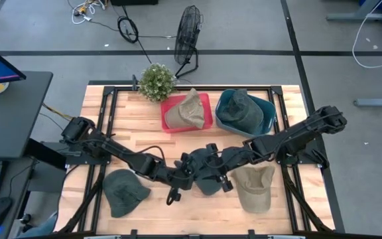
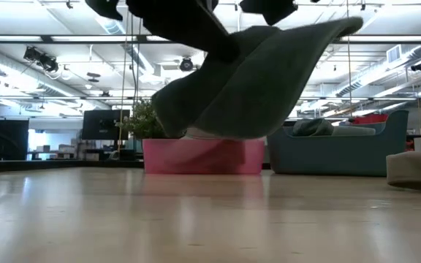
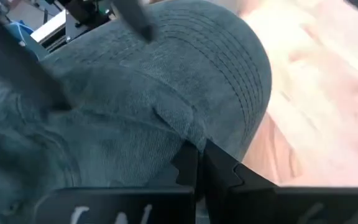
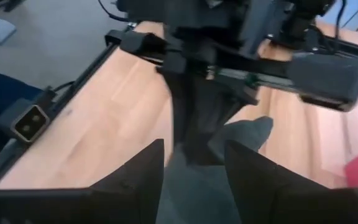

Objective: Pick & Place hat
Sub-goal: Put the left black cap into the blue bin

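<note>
A dark grey-blue hat (image 1: 209, 185) (image 2: 258, 80) hangs in the air above the table's near middle, between both arms. My left gripper (image 1: 188, 175) (image 3: 196, 163) reaches in from the left and is shut on the hat. My right gripper (image 1: 212, 170) (image 4: 194, 167) comes from the right and is open. Its fingers stand on either side of the hat's grey cloth (image 4: 194, 190); I cannot tell whether they touch it. In the right wrist view the left gripper shows just ahead, above the cloth. My left gripper pinches a fold of the hat's crown cloth (image 3: 188, 134) between its two fingers, beside the stitched brim (image 3: 235, 68). The hat is lifted clear of the table and hangs tilted below the gripper, brim end (image 2: 342, 28) highest.
A green hat (image 1: 125, 192) lies near the table's near-left corner and a tan hat (image 1: 254, 187) lies near-right. At the far side are a red bin (image 1: 207, 99) with a tan hat, a blue bin (image 1: 264, 109) with a green hat, and a plant (image 1: 158, 81).
</note>
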Controlling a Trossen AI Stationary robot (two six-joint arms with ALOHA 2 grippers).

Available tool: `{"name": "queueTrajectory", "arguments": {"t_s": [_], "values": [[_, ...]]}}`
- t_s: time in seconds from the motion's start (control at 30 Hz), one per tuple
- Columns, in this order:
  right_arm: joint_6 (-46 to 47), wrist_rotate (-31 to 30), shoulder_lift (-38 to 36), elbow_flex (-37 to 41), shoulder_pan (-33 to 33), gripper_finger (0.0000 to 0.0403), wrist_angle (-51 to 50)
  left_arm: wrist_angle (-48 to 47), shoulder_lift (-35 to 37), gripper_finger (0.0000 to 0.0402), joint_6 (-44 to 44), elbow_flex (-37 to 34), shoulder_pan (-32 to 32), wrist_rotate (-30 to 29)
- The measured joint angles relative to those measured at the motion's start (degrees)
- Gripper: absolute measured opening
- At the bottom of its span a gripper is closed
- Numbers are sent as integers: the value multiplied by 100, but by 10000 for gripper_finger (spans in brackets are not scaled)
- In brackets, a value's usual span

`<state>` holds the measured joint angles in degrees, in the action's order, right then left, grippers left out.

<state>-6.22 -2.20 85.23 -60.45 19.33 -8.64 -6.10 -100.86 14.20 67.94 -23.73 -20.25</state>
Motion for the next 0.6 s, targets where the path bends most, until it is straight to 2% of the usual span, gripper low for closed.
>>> {"name": "queueTrajectory", "arguments": {"t_s": [0.17,0.37,0.6], "values": [[-239,-32,-2,0,-253,178,-313,-18,0,10,97,-2,152,-2],[-289,-20,0,0,-491,211,-919,-27,0,10,312,-2,346,-2],[-800,445,0,0,-644,231,-1038,7,0,12,313,-4,618,4]]}}
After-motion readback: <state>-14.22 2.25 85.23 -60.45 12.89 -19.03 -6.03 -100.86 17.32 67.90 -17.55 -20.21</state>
